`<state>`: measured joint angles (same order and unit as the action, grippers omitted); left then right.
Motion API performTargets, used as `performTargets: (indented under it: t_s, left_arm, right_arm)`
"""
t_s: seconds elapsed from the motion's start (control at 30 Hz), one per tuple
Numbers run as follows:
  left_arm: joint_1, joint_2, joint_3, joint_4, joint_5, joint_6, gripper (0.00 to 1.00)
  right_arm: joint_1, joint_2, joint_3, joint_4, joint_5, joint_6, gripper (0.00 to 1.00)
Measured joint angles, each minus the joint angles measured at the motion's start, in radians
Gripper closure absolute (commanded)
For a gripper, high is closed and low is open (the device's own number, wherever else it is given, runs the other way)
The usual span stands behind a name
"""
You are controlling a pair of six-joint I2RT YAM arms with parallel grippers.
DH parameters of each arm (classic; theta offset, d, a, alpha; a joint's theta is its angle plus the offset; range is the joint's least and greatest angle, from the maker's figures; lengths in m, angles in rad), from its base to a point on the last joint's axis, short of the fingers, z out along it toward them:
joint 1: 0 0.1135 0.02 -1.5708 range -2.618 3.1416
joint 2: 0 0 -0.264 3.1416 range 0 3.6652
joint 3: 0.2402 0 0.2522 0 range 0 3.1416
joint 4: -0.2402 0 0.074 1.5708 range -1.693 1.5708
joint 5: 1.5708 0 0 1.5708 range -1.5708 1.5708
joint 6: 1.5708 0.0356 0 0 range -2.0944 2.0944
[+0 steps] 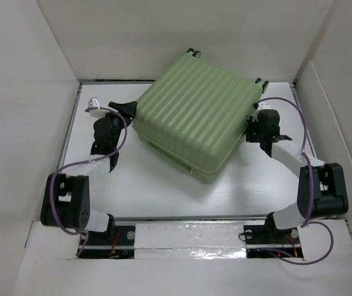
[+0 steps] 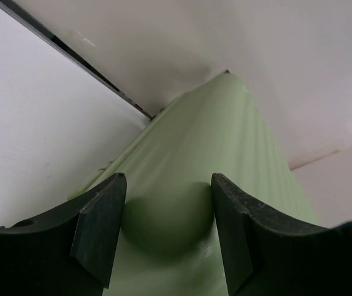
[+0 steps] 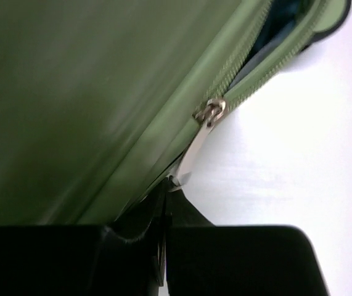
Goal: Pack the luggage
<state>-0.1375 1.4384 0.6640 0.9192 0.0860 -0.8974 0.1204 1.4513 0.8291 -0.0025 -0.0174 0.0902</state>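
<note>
My right gripper (image 3: 165, 203) is clamped on the zipper pull (image 3: 194, 151) at the right side of the luggage (image 1: 194, 120), which lies flat toward the far side of the table (image 1: 163, 191). My left gripper (image 2: 168, 228) straddles its left corner, and I cannot tell whether it pinches.

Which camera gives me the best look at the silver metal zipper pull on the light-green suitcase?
Right wrist: the silver metal zipper pull sits mid-frame, pinched in the shut right end effector. Top external shows the light-green ribbed hard-shell suitcase, but the pull cannot be made out. Left wrist shows only ribbed shell.
</note>
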Motion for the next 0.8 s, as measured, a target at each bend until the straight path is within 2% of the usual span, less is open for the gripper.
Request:
performTargets:
  t_s: [0.1, 0.3, 0.43, 0.53, 0.57, 0.63, 0.67, 0.77, 0.8]
  left_arm:
    - [-0.019, -0.103, -0.104, 0.024, -0.070, 0.027, 0.49]
    - [-0.097, -0.249, -0.217, 0.015, -0.216, 0.090, 0.48]
    - [-0.212, -0.313, -0.253, -0.005, -0.355, 0.124, 0.48]
    - [-0.325, -0.389, -0.278, -0.060, -0.435, 0.142, 0.48]
    - [-0.363, -0.415, -0.286, -0.082, -0.448, 0.144, 0.48]
    - [-0.441, -0.461, -0.298, -0.122, -0.473, 0.146, 0.48]
    - [-0.483, -0.482, -0.301, -0.146, -0.480, 0.147, 0.48]
    - [-0.567, -0.529, -0.306, -0.199, -0.487, 0.149, 0.47]
    - [-0.585, -0.544, -0.306, -0.222, -0.487, 0.149, 0.46]
  right_arm:
    - [0.006, 0.071, 0.074, 0.018, -0.029, -0.023, 1.00]
    - [0.018, 0.136, 0.136, 0.047, -0.042, -0.038, 1.00]
    - [-0.006, 0.167, 0.173, 0.040, -0.043, -0.037, 0.96]
    - [-0.041, 0.182, 0.201, 0.040, -0.050, -0.031, 0.87]
    - [-0.051, 0.178, 0.205, 0.043, -0.055, -0.031, 0.77]
    - [-0.076, 0.166, 0.206, 0.049, -0.054, -0.030, 0.64]
    - [-0.089, 0.157, 0.206, 0.051, -0.054, -0.040, 0.50]
    - [-0.130, 0.100, 0.198, 0.045, -0.043, -0.080, 0.34]
    - [-0.136, 0.062, 0.191, 0.041, -0.035, -0.092, 0.33]
